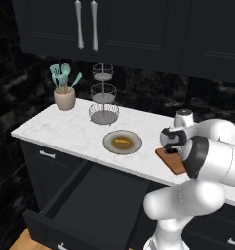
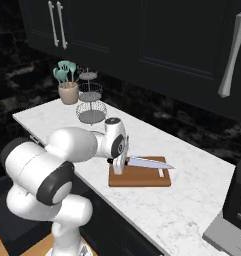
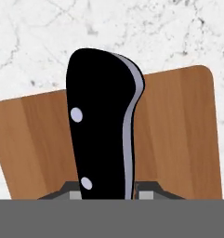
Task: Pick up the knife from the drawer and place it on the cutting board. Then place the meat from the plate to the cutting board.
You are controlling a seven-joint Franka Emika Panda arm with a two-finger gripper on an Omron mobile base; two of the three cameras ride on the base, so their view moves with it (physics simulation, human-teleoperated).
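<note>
My gripper is shut on the black handle of the knife, whose silver blade points right, level over the reddish-brown cutting board. I cannot tell whether blade and board touch. In the hand view the knife handle rises between my fingertips with the cutting board behind it. From the left base view the gripper hangs over the cutting board. The grey-beige plate lies left of the board and carries the orange-brown meat. Below the counter the wide black drawer stands pulled open.
A wire tiered basket stand and a crock of teal utensils stand at the back of the white marble counter. A dark appliance sits at the counter's right end. Black upper cabinets hang overhead.
</note>
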